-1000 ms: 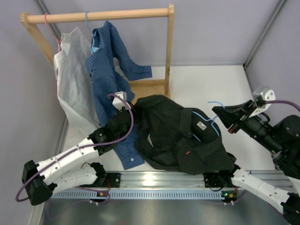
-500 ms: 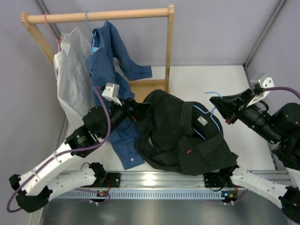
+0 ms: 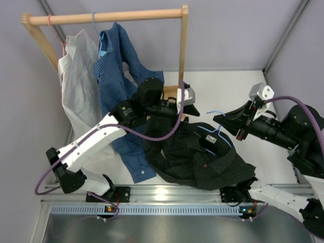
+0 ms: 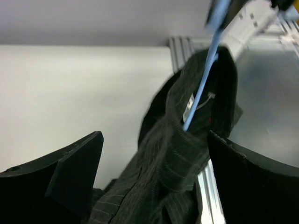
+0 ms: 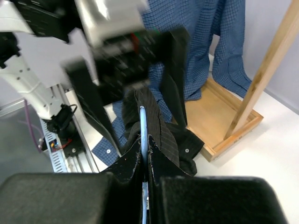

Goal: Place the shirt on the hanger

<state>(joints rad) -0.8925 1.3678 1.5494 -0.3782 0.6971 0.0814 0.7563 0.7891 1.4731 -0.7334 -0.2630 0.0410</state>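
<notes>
The shirt (image 3: 202, 162), black with faint pinstripes, lay in a crumpled heap on the white table (image 3: 228, 83). It sat near the front edge, between my two arms, with part of its cloth lifted over a hanger. At the back left stood a wooden rack (image 3: 106, 17), with a blue dotted shirt (image 3: 114, 76) and a white shirt (image 3: 76, 76) hanging from it. The blue dotted shirt's lower end reached the table just beside the black heap. My left arm (image 3: 96, 139) stretched in from the left across the back of the heap, and my right arm (image 3: 283, 134) came in from the right. The hanger (image 5: 142, 122), a thin light-blue rod, ran up out of the black cloth, which draped down either side of it. My right gripper (image 5: 145, 156) was closed tight on that rod. My left gripper (image 4: 155, 135) stood wide above the shirt, its fingers well apart and clamping nothing. The raised fold of cloth and the hanger showed between them.
</notes>
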